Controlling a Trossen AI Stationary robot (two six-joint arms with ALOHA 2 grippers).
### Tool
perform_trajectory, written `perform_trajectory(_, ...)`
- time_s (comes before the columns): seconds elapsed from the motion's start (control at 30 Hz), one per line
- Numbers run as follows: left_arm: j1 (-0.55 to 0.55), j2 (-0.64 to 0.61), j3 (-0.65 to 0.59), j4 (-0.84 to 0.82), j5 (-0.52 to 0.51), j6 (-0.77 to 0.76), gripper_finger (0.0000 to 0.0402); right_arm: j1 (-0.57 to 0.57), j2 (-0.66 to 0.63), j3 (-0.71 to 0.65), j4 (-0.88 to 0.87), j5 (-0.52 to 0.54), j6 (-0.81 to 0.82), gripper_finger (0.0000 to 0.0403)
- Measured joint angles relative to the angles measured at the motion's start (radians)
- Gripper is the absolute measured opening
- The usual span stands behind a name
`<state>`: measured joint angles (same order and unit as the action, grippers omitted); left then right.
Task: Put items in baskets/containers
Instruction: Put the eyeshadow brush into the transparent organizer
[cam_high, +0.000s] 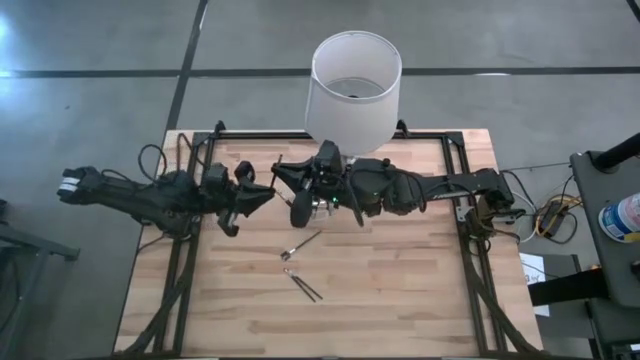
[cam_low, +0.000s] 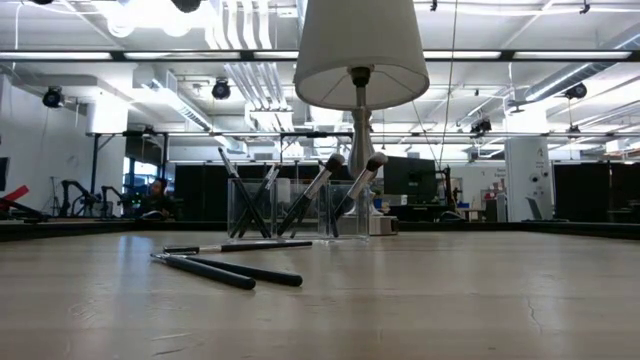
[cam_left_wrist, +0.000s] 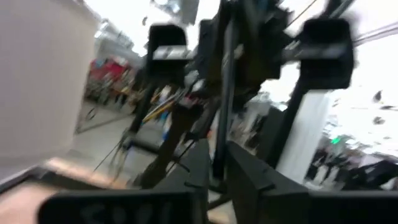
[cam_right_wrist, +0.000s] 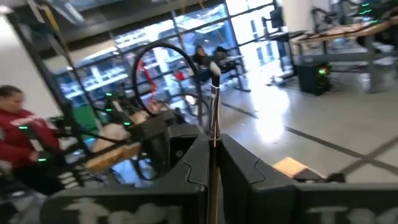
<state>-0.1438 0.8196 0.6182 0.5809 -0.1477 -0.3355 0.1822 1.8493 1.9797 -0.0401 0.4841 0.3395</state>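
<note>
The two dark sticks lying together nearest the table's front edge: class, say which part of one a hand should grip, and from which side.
Probably mid-shaft, from straight above, closing across the stick's width. The dark sticks lie flat on the table, thin and close together, so pick toward the ends where they spread apart. Right hand holds a brush now.

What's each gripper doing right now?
Left gripper: opening to let go of the brush.
Right gripper: shut on a brush.
</note>
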Motion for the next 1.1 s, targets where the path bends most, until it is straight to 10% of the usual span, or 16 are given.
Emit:
perform_trajectory(0.33,-0.004,-0.063,-0.002,-0.410,-0.138,0.020,0.0156,0.003,-0.004,0.000,-0.158,0.194,-0.033,0.0014)
perform_trajectory(0.63,-0.004,-0.192,-0.002,-0.985,-0.189,-0.081,0.0172,0.003,0.018,-0.056,-0.428,0.353,0.127,0.0014)
perform_trajectory(1.1,-0.009,-0.283,-0.090,-1.073,-0.208,-0.184,0.0172,0.001,0.099,-0.342,-0.414,0.513,0.615,0.0013)
